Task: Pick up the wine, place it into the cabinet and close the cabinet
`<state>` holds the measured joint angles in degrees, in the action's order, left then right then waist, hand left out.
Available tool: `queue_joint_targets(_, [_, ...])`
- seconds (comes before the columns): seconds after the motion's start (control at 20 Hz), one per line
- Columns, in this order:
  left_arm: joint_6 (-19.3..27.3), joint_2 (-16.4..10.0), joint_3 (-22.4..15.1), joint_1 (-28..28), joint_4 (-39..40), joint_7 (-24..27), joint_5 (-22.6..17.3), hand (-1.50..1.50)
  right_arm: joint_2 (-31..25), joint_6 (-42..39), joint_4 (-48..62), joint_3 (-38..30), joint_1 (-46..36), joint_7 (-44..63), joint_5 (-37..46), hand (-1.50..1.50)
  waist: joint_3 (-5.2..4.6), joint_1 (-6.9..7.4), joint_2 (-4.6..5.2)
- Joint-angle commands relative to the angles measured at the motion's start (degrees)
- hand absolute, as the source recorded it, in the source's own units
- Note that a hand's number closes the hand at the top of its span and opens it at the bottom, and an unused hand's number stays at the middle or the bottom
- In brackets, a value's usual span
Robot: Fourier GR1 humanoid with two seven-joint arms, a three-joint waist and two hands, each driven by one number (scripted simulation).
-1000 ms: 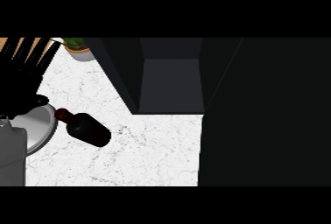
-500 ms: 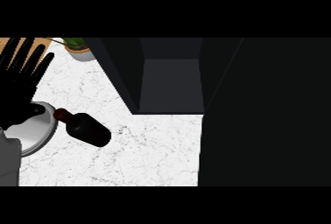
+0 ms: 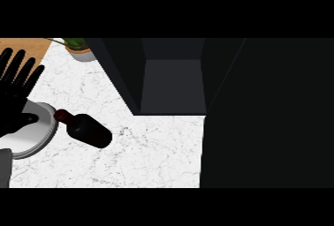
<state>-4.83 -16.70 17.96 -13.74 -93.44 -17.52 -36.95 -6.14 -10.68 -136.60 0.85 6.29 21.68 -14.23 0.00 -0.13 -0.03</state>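
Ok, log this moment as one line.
left hand open, apart from wine | wine on counter | cabinet open | right hand unseen

We logged wine bottle (image 3: 88,129): dark, red-capped, neck toward upper left | cabinet (image 3: 173,88): dark, open, just right of it

1. No lettering, number, brand or sign can be read anywhere in the head view.
2. The wine bottle (image 3: 89,131) lies on the white marbled table (image 3: 153,154). It shows only a dark body and a reddish cap, and no label print can be made out on it.
3. The dark walls of the cabinet (image 3: 173,86) show no legible marking.
4. The pale pot of the plant (image 3: 82,53) at the table's far edge shows no writing.
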Motion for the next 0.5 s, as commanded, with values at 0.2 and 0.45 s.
queue_joint_targets(0.2, [-4.44, 1.50, -0.46, 2.65, 5.96, 6.47, 3.20, -1.50, 1.10, 1.88, -0.91, -0.12, -3.48, 3.01, 1.23, -1.50, -0.02, 0.03, 0.04])
queue_joint_targets(0.45, [-7.77, 0.27, 0.91, 6.98, 6.84, 6.00, 2.29, -1.50, -0.62, -0.62, -1.41, -3.66, -2.74, 3.55, -3.43, -1.50, -0.01, 0.15, -0.01])
